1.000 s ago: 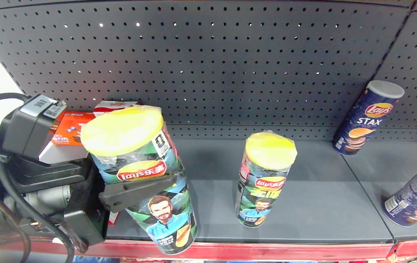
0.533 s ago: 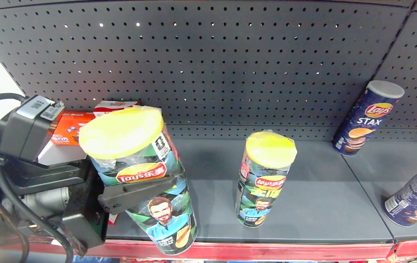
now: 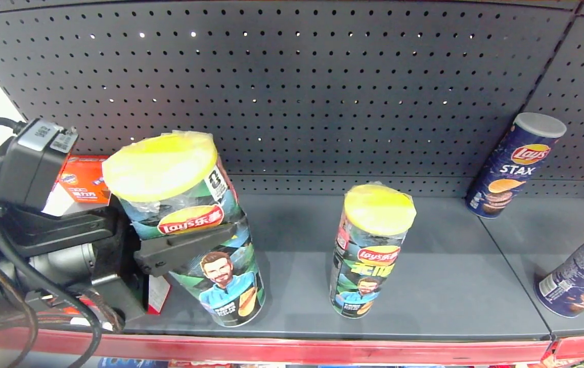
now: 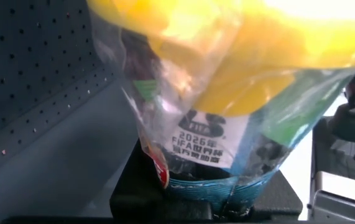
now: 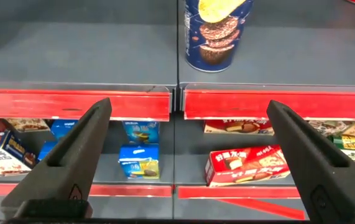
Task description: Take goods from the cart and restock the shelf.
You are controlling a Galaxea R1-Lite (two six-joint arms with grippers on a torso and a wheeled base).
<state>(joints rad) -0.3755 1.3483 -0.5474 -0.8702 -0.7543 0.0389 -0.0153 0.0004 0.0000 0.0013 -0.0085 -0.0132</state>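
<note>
A tall chip can (image 3: 189, 225) with a yellow lid and plastic wrap leans at the left end of the grey shelf (image 3: 440, 286). My left gripper (image 3: 189, 243) is shut on its middle, one dark finger (image 3: 179, 251) crossing its front. Its base sits over the shelf just behind the red front edge; contact is unclear. The left wrist view looks along the same can (image 4: 208, 124). A matching can (image 3: 371, 250) stands upright mid-shelf. My right gripper (image 5: 189, 165) is open and holds nothing, in front of the red shelf edge (image 5: 276, 102), below a blue can (image 5: 217, 31).
A blue can (image 3: 514, 163) stands at the back right, and another (image 3: 583, 276) stands upright at the far right. An orange box (image 3: 82, 179) sits behind my left arm. The perforated back panel (image 3: 292, 92) closes the shelf. Lower shelves hold boxed goods (image 5: 245, 165).
My left gripper has carried the can back and to the left, deeper onto the shelf. Its base has gone from over the red edge to over the grey surface.
</note>
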